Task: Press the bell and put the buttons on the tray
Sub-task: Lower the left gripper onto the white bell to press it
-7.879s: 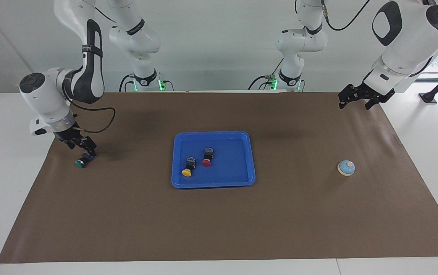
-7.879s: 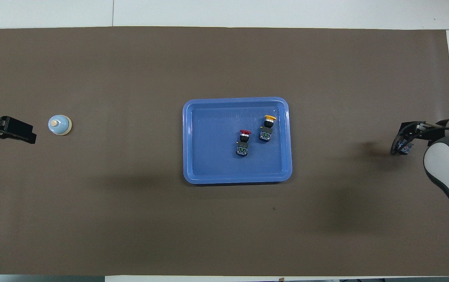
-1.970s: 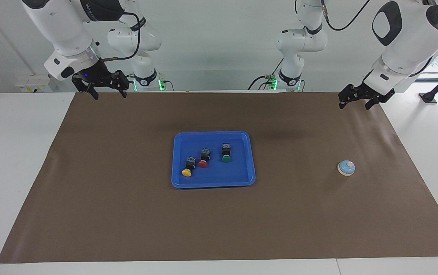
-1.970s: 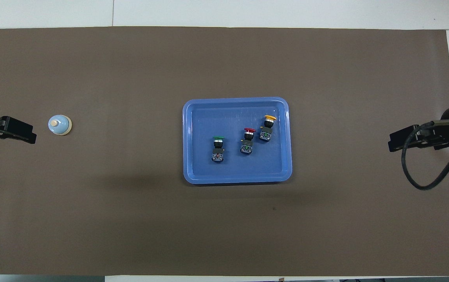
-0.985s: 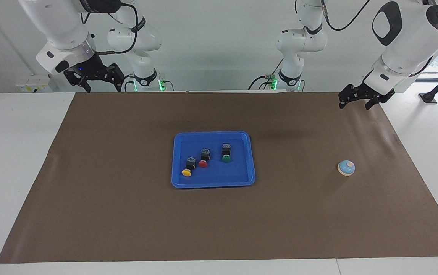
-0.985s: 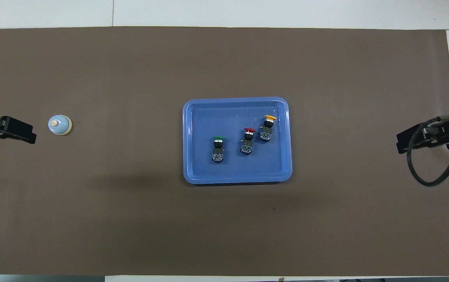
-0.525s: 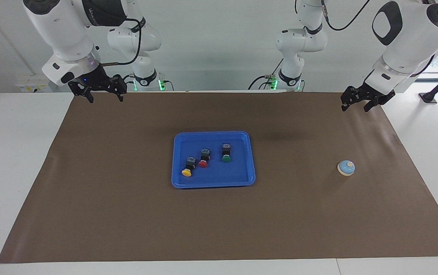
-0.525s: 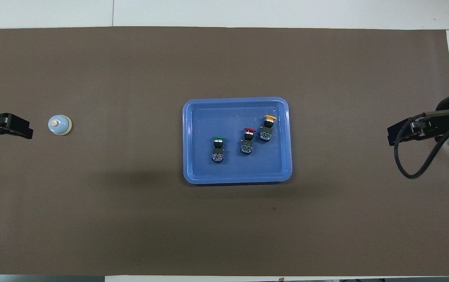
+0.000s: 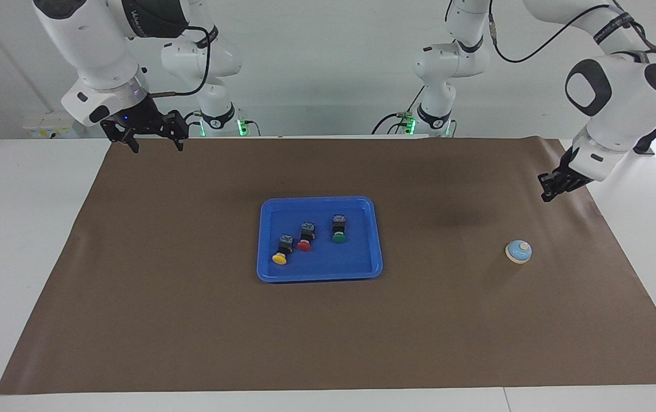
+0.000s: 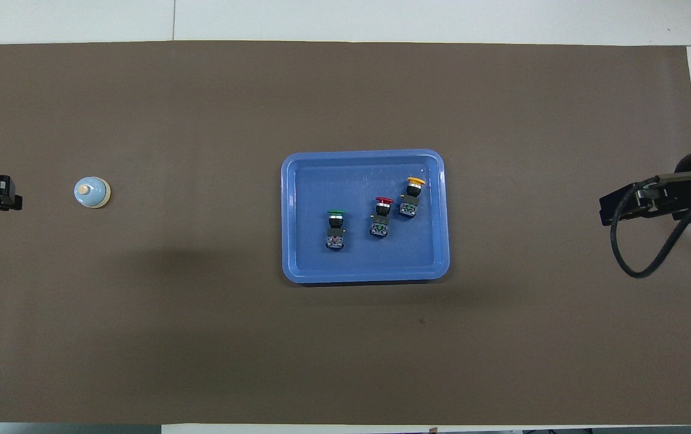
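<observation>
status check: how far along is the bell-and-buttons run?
Done: green button, red button and yellow button all lie in the tray. In hand: nothing; the left pincer hangs over the mat near the bell, while the right pincer, open and empty, waits at the mat's edge. Left: pressing the bell.

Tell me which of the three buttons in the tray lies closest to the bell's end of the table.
The green-capped button. It lies apart from the red button and yellow button, on the tray's side toward the bell.
</observation>
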